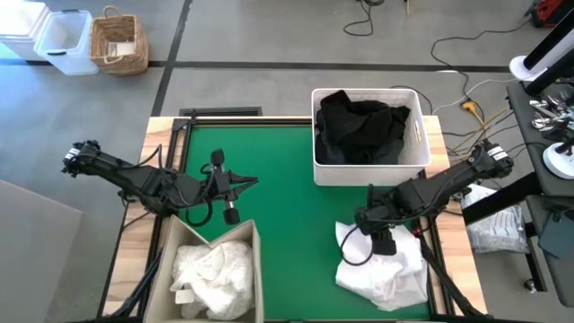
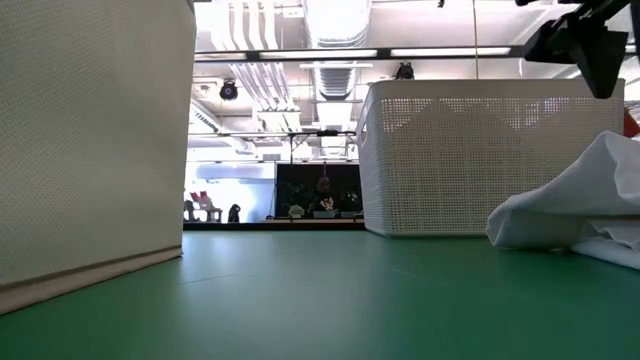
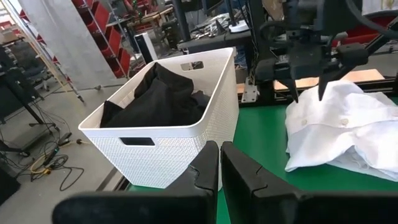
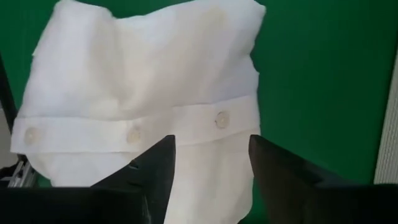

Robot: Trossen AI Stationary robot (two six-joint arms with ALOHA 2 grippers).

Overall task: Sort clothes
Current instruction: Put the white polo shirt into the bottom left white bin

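Inside white basket [image 1: 421, 152] — dark clothes [image 1: 359, 126] (heaped)

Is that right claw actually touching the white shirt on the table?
Apart. In the left wrist view the open right gripper hangs just above the white shirt, with background showing under its fingertips.

In the high view the white shirt [image 1: 386, 265] ends just above the bottom edge and sits partly under the right gripper [image 1: 384, 244]. The beige bin [image 1: 208, 235] is cut off.
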